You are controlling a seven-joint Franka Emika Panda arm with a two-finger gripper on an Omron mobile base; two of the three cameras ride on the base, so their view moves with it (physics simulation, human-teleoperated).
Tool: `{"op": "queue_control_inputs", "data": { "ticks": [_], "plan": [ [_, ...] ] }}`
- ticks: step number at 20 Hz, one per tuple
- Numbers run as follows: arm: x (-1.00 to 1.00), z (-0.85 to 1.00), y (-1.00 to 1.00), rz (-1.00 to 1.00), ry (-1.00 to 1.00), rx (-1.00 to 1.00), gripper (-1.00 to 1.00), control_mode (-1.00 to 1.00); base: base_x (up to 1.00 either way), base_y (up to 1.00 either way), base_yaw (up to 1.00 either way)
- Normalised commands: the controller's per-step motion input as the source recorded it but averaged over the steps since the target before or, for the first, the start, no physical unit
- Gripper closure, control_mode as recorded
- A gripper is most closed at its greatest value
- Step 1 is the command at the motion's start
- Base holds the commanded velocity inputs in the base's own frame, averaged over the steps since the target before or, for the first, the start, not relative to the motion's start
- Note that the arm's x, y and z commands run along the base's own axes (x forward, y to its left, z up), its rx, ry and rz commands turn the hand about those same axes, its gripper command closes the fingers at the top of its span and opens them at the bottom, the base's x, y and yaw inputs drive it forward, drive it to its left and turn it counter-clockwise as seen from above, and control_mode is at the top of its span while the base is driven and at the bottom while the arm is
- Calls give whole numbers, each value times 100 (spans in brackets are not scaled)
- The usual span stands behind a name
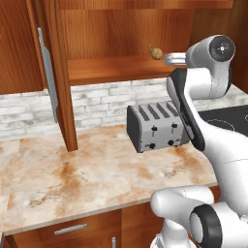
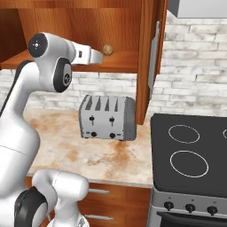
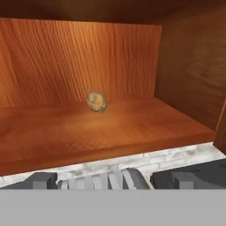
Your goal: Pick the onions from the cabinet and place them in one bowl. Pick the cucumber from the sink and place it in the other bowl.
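Arm raised level toward the cabinet (image 1: 111,70) shelf, hand (image 3: 110,178) released wide, facing yellow-brown onion (image 3: 96,102), apart.

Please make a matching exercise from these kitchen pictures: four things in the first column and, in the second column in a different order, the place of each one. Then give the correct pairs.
Column 1
1. yellow-brown onion
2. toaster
3. stove
4. drawer handle

Column 2
A. under the counter's front edge
B. on the cabinet shelf
C. on the marble counter, below the shelf
D. right of the counter

Pairs: 1-B, 2-C, 3-D, 4-A
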Motion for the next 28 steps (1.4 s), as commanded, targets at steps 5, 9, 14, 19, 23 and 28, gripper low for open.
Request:
{"op": "queue_control_inputs", "data": {
  "ticks": [5,9,14,19,23,28],
  "plan": [
    [52,-3,0,6,1,1,-100,-100,0,0,0],
    [46,-3,0,11,1,0,-100,-100,0,0,0],
    [50,-1,0,9,12,0,-100,-100,0,0,0],
    [37,-3,0,0,13,0,-100,-100,0,0,0],
    [27,-27,0,0,-12,0,-100,-100,0,0,0],
    [26,-21,0,0,-12,-1,-100,-100,0,0,0]
  ]
}}
